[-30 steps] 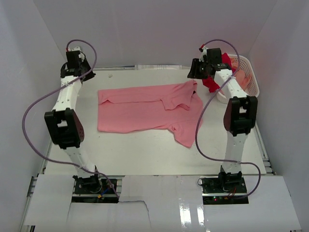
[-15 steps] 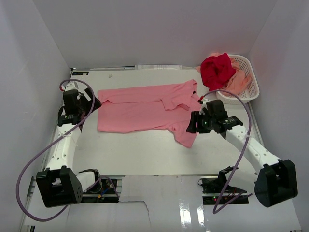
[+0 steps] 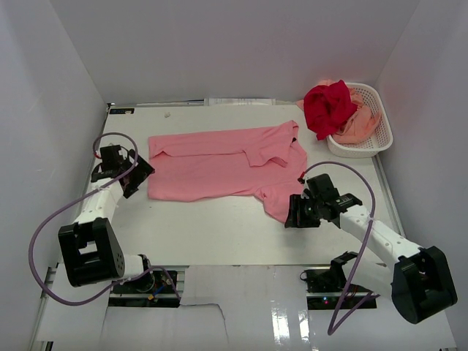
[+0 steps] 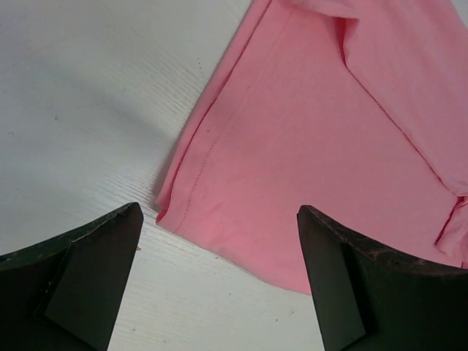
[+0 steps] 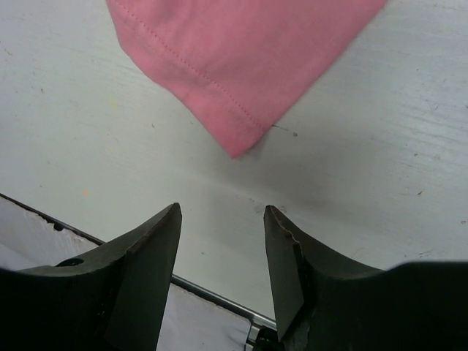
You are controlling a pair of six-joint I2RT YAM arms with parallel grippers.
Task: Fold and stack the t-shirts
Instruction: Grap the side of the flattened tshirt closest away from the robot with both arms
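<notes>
The left gripper [image 4: 219,212] gapes empty above a hem corner of the pink t-shirt [image 3: 212,164]; the right gripper [image 5: 221,210], parted and empty, sits apparently just off its sleeve.

Pink t-shirt [image 3: 212,164] soft matt cloth; table [image 3: 205,227] matt, lightly grained.

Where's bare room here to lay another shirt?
Widest: the bare table strip in front of the pink t-shirt, left of the right gripper. A narrower strip lies behind the shirt. Crowded: far right corner, white basket with red t-shirt and peach t-shirt.
</notes>
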